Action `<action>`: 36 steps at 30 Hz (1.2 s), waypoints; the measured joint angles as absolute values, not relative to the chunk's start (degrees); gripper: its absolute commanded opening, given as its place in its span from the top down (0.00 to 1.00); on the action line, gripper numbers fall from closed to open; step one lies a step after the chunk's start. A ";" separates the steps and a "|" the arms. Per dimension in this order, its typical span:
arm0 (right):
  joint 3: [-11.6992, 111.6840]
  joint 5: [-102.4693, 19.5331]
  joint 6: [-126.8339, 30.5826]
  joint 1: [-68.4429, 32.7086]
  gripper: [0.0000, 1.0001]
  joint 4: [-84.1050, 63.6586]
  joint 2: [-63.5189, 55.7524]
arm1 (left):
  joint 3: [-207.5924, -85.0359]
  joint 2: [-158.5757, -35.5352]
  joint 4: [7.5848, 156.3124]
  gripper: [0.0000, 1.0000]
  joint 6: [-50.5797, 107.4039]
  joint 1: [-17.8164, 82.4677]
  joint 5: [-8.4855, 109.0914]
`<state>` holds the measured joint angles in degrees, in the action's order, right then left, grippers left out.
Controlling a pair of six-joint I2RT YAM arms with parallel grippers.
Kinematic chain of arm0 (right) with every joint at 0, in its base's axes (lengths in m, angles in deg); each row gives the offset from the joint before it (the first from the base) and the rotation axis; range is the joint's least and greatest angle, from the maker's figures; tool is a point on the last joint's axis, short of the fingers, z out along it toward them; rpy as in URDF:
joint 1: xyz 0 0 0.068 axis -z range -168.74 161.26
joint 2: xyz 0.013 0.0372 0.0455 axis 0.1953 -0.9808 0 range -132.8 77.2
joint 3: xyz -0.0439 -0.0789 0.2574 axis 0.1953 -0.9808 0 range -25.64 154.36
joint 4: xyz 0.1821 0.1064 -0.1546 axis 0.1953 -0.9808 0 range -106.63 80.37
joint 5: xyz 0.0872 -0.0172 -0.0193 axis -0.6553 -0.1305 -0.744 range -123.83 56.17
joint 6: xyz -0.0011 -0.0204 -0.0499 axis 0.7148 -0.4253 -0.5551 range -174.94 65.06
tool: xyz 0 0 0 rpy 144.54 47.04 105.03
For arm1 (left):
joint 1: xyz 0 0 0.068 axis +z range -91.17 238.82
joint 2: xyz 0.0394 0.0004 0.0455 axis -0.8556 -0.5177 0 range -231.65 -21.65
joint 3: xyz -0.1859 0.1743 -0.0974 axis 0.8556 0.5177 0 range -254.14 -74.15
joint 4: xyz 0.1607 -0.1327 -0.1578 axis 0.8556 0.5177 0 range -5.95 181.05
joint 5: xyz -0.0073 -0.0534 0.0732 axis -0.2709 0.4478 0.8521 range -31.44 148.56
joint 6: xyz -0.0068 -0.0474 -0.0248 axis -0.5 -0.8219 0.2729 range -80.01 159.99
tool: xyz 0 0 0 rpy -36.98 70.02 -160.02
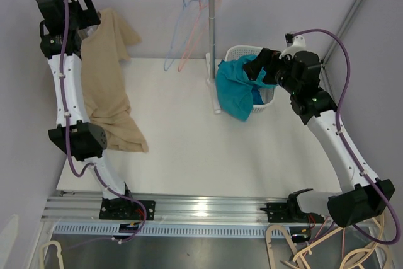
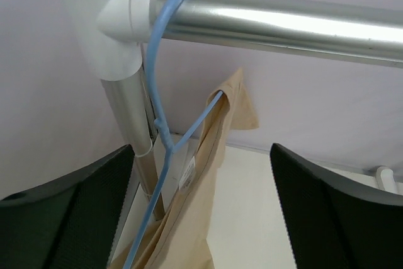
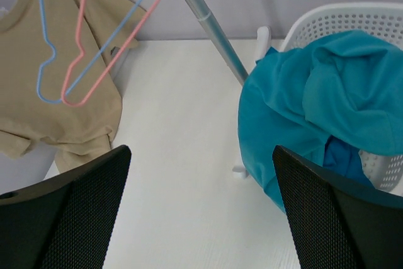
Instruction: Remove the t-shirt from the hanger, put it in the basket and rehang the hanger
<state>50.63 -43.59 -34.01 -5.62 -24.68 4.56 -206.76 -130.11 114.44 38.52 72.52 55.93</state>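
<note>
Tan t-shirt [image 1: 104, 86] hung on blue hanger [image 2: 162, 131] at left end of rail [image 2: 283, 26], 10 o'clock on table [image 1: 208, 149]; its lower end lay on the tabletop. Left gripper [image 2: 200, 155] was raised at the hanger hook, jaws spread wide, grasping nothing. Right gripper [image 3: 201, 152] sat at 2 o'clock by white basket [image 3: 352, 14] of teal clothes [image 3: 327, 99], jaws released, empty. Two bare hangers [image 1: 182, 29] hung near 12 o'clock.

teal cloth [image 3: 315, 111] spilling over white basket [image 3: 352, 17], tan t-shirt [image 3: 38, 74] seemingly hung at left, gripper [image 3: 201, 218] spread wide
</note>
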 measured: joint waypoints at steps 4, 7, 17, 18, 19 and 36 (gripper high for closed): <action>53.29 -42.23 -33.97 -6.72 0.00 -25.49 4.58 | -207.59 -132.82 114.29 0.27 37.49 72.69 54.53; 55.00 -41.25 -33.99 -7.35 0.01 -27.06 4.42 | -207.66 -135.34 114.34 0.30 36.75 72.82 53.59; 57.75 -38.67 -34.23 -8.88 0.01 -29.27 4.25 | -206.91 -136.98 113.22 0.36 34.19 72.89 52.06; 57.75 -38.58 -34.23 -8.88 0.01 -29.27 4.25 | -206.91 -136.98 112.78 0.36 33.88 72.89 52.06; 57.75 -38.56 -34.27 -8.88 0.01 -29.27 4.25 | -206.91 -136.98 112.41 0.36 33.73 72.89 52.06; 57.62 -38.21 -35.48 -8.88 0.01 -29.33 3.35 | -206.89 -136.89 108.43 0.67 32.68 70.70 56.83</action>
<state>57.62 -38.21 -35.48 -8.88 -29.33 3.35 -206.89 -136.89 108.43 32.68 70.70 56.83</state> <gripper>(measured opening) 0.993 0.427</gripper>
